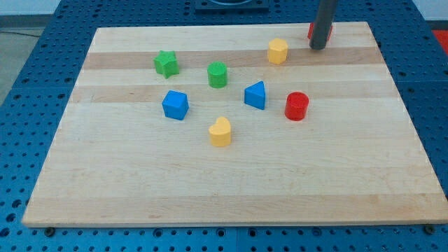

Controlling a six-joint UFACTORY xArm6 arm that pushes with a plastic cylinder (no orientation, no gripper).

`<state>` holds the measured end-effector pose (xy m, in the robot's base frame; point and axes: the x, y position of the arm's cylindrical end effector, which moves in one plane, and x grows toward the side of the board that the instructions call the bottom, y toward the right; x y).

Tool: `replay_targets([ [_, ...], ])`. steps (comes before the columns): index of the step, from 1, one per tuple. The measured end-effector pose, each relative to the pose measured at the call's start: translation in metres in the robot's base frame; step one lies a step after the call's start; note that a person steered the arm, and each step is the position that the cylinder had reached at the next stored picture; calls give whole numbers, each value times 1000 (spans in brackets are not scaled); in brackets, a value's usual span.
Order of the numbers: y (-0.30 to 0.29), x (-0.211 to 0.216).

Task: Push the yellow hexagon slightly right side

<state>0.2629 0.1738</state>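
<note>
The tool, a bare rod clasping nothing, rests its tip (318, 47) right of the yellow hexagon (278, 51). Circle to its left face, then nudge gently rightward.

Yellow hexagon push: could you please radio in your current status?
My tip at view's top right, right of yellow hexagon, not touching. Red block partly hidden behind rod. Hexagon's left side open for approach.

Pale wooden board (231, 189), smooth matt grain; yellow hexagon (278, 51) glossy plastic.
</note>
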Motion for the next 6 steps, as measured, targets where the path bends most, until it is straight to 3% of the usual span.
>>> replay_targets([
  [2, -1, 4],
  [3, -9, 39],
  [4, -57, 69],
  [5, -142, 67],
  [6, -163, 40],
])
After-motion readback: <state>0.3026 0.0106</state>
